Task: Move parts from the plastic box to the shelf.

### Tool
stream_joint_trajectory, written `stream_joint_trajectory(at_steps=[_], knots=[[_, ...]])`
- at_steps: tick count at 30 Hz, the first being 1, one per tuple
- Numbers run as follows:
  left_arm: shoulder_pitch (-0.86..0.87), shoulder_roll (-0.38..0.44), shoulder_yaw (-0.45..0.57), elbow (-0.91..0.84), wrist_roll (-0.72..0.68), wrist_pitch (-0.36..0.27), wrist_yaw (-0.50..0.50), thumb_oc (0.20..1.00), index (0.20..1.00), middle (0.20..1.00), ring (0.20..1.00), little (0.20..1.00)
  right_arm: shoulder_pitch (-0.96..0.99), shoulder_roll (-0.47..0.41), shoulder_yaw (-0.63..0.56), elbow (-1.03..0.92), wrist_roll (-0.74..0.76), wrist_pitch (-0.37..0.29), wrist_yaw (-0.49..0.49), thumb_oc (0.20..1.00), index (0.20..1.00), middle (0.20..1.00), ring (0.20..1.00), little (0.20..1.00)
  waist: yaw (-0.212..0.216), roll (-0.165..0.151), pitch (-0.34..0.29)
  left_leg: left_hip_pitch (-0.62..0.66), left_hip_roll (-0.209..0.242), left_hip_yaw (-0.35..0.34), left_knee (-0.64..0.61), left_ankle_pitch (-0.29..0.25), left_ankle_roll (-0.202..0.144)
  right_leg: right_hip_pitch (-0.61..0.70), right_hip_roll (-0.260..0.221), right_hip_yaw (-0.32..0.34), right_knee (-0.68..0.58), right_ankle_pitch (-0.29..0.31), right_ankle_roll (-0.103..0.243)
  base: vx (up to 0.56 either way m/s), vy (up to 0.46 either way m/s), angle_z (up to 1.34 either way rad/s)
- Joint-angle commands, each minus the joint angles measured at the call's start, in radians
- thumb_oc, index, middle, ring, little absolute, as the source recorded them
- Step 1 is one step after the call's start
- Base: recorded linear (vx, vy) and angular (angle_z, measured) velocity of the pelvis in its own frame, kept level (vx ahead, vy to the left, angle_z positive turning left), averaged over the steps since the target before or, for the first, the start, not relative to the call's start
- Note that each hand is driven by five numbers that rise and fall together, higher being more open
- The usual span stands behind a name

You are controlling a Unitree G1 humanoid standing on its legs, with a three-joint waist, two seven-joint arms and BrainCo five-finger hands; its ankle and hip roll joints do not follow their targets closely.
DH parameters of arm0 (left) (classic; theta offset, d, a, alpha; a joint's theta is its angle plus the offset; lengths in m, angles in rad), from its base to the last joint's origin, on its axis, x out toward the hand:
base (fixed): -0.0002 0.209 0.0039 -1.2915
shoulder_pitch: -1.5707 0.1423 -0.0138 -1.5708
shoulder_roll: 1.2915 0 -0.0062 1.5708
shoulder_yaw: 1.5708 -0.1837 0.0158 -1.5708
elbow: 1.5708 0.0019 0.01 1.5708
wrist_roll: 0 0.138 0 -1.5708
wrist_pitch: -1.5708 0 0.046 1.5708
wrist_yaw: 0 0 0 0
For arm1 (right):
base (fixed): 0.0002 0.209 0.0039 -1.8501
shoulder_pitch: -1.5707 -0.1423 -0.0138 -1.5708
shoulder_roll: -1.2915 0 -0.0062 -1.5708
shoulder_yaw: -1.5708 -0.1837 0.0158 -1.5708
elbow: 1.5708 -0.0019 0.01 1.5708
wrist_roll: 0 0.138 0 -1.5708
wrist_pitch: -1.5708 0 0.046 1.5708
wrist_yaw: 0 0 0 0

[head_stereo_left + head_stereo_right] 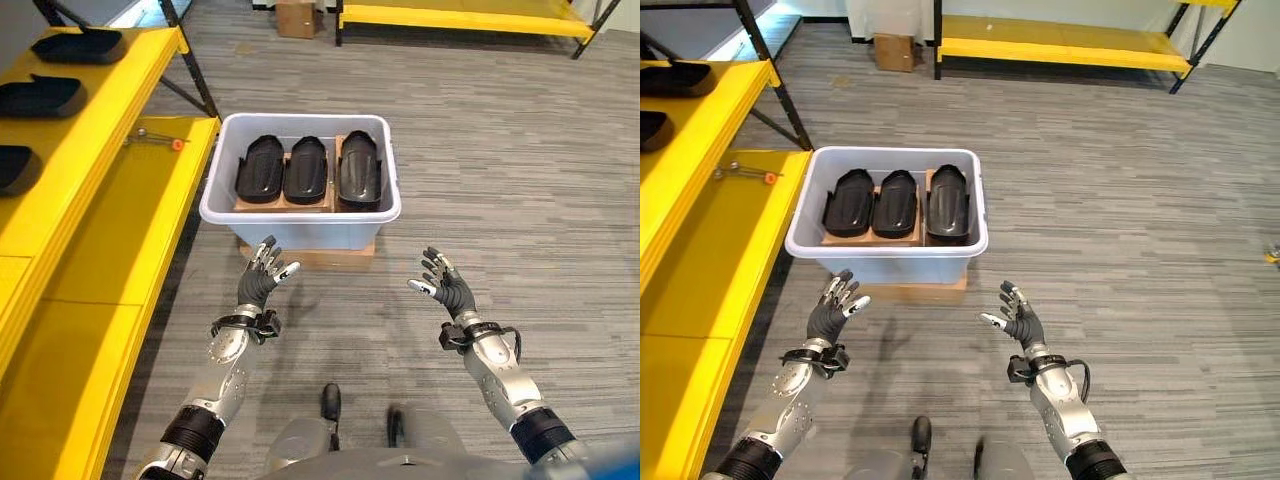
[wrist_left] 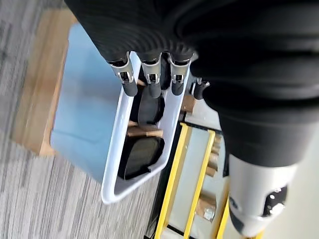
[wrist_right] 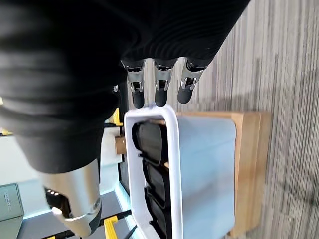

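A pale grey plastic box stands on a cardboard box on the floor ahead of me. Three black moulded parts lie side by side inside it on brown card. The yellow shelf runs along my left, with black parts lying on its upper level. My left hand hovers just short of the box's near left corner, fingers straight and empty. Level with it, my right hand hangs over bare floor right of the box, fingers relaxed, holding nothing.
A small tool with an orange tip lies on the shelf's lower level near the box. A cardboard box and a second low yellow rack stand at the far side. Grey striped floor spreads to the right.
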Motion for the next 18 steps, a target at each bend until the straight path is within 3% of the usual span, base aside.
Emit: stream_joint_trajectory(at_steps=[1, 4, 8, 18], knots=[[-0.015, -0.010, 0.033, -0.043, 0.047, -0.047, -0.005, 1.000, 1.000, 1.000, 1.000, 1.000, -0.051, -0.012, 0.005, -0.025, -0.029, -0.045, -0.007, 1.000, 1.000, 1.000, 1.000, 1.000, -0.004, -0.018, -0.016, 0.047, -0.010, -0.044, 0.014, -0.043, -0.059, 0.044, -0.017, -0.039, -0.237, 0.250, 0.020, 0.24, -0.110, -0.05], [-0.005, -0.024, 0.025, -0.039, 0.061, -0.043, -0.013, 1.000, 1.000, 1.000, 1.000, 1.000, -0.036, -0.016, 0.001, -0.034, -0.036, -0.046, -0.011, 1.000, 1.000, 1.000, 1.000, 1.000, -0.008, -0.036, -0.035, 0.073, -0.014, -0.052, 0.017, -0.074, -0.073, 0.113, -0.011, -0.023, -0.298, 0.267, 0.012, 0.20, -0.114, 0.19], [-0.030, -0.037, 0.010, -0.030, 0.047, -0.045, -0.012, 1.000, 1.000, 1.000, 1.000, 1.000, -0.057, -0.033, -0.015, -0.026, -0.024, -0.055, -0.015, 1.000, 1.000, 1.000, 1.000, 1.000, -0.009, -0.035, -0.059, 0.061, 0.004, -0.052, 0.060, -0.103, -0.089, 0.149, 0.000, -0.041, -0.308, 0.253, -0.002, 0.14, -0.108, 0.20], [-0.042, -0.048, -0.009, -0.026, 0.040, -0.036, -0.015, 1.000, 1.000, 1.000, 1.000, 1.000, -0.050, -0.043, -0.030, -0.022, -0.018, -0.053, -0.018, 1.000, 1.000, 1.000, 1.000, 1.000, -0.023, -0.029, -0.081, 0.081, 0.050, -0.059, 0.067, -0.103, -0.126, 0.190, 0.027, -0.036, -0.321, 0.210, -0.025, 0.08, -0.077, 0.14]])
